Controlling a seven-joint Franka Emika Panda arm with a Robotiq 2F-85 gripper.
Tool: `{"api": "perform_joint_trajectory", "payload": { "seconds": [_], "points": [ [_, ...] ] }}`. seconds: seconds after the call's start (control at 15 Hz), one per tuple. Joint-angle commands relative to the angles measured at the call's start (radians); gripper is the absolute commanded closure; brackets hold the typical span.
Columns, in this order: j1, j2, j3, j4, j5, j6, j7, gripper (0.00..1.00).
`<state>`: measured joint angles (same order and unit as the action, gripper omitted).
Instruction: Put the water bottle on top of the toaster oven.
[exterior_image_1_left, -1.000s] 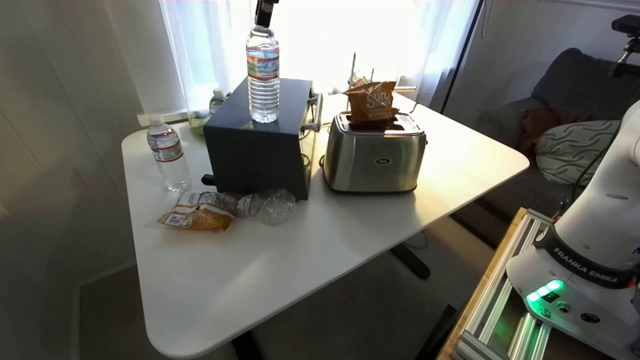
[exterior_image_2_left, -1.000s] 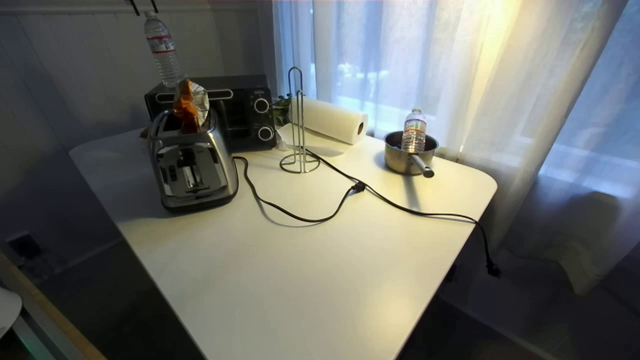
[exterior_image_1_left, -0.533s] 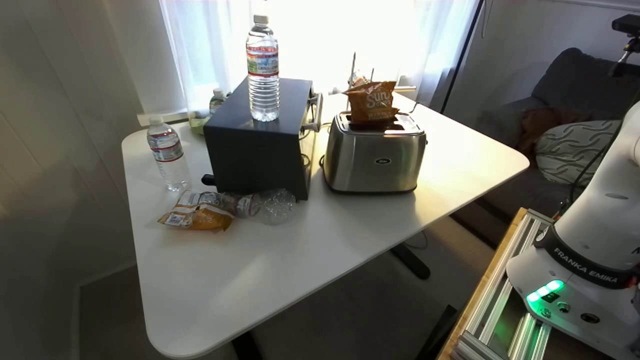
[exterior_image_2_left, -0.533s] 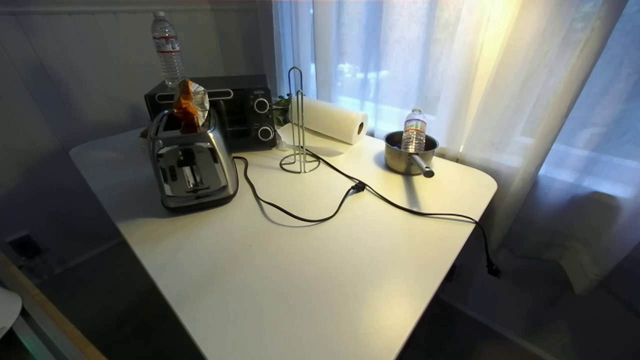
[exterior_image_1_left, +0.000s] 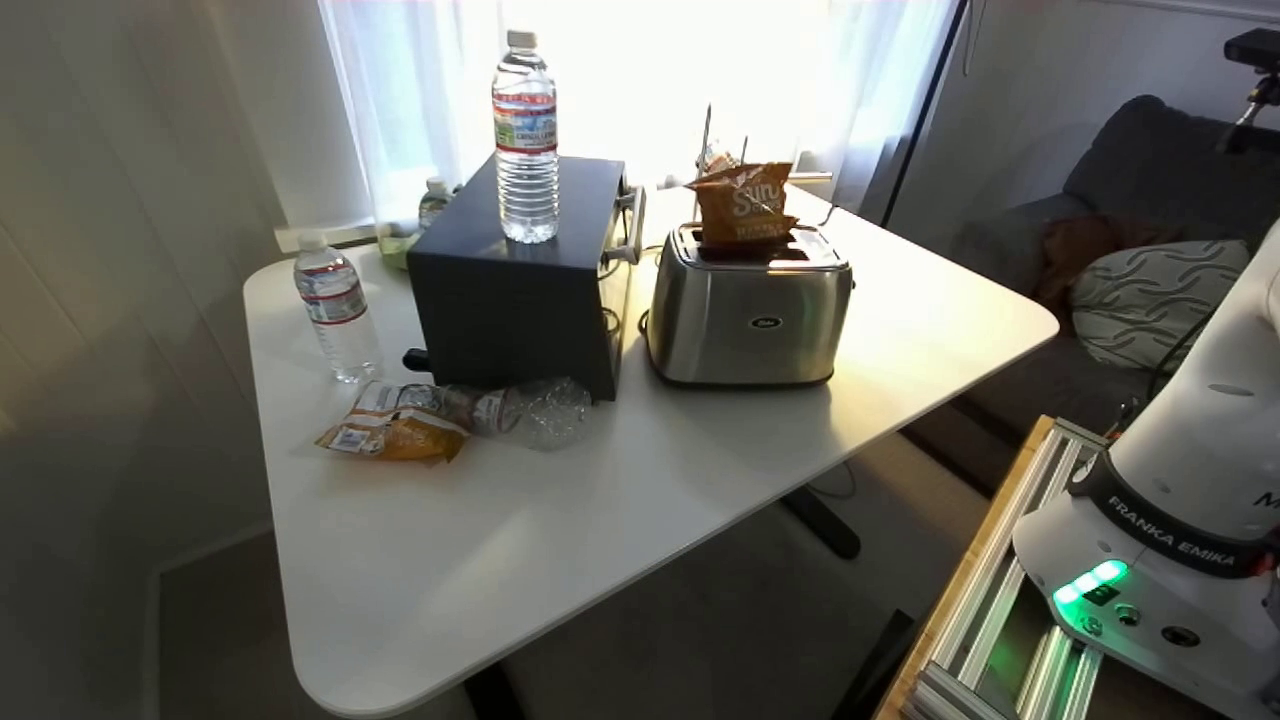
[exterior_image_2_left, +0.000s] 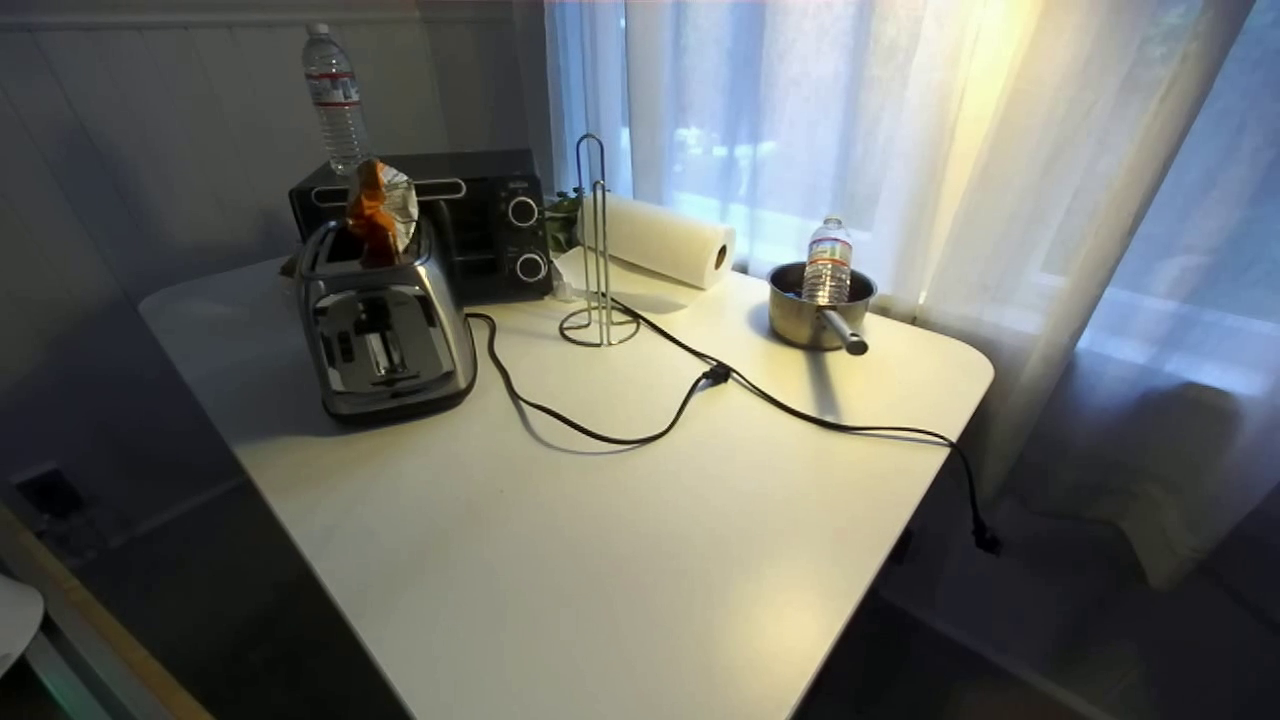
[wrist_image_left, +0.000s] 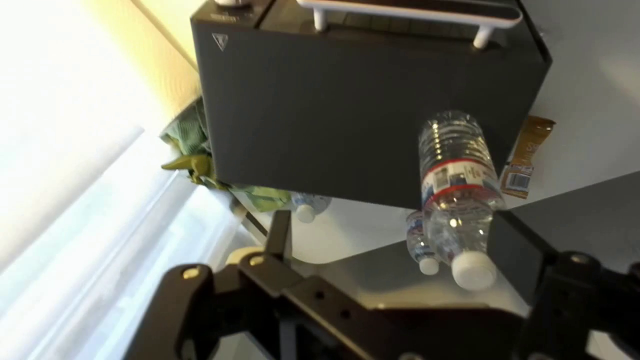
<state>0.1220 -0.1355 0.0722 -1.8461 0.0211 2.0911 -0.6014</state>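
The water bottle (exterior_image_1_left: 527, 190), clear with a white cap and a red-edged label, stands upright on the flat top of the dark toaster oven (exterior_image_1_left: 510, 325). In an exterior view the bottle (exterior_image_2_left: 332, 90) rises from the oven's (exterior_image_2_left: 500, 235) near-left part, its base partly behind the chip bag. Only the wrist view shows my gripper (wrist_image_left: 397, 237), above the bottle, its fingers spread wide with nothing gripped. From there the bottle's cap (wrist_image_left: 474, 270) appears between the fingers, nearer the right-hand finger (wrist_image_left: 520, 255); whether they touch is unclear.
A silver toaster (exterior_image_1_left: 750, 320) with a chip bag (exterior_image_1_left: 745, 205) stands beside the oven. Another bottle (exterior_image_1_left: 337, 310), a snack bag (exterior_image_1_left: 395, 430) and crumpled plastic (exterior_image_1_left: 555, 412) lie around it. Elsewhere are a wire holder (exterior_image_2_left: 598, 250), a pot (exterior_image_2_left: 800, 325) and cords (exterior_image_2_left: 600, 437).
A second ago my gripper's fingertips were at the bottle's cap; they have since gone up out of both exterior views. The bottle, slightly leaning then, has settled upright on the oven.
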Motion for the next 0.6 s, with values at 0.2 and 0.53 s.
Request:
{"api": "perform_joint_trajectory", "payload": {
  "seconds": [0.2,0.53],
  "points": [
    [-0.078,-0.131,-0.109,-0.18,0.069,-0.015,0.097,0.0],
    [-0.14,-0.137,-0.146,-0.187,0.02,-0.067,0.294,0.0]
  ]
}}
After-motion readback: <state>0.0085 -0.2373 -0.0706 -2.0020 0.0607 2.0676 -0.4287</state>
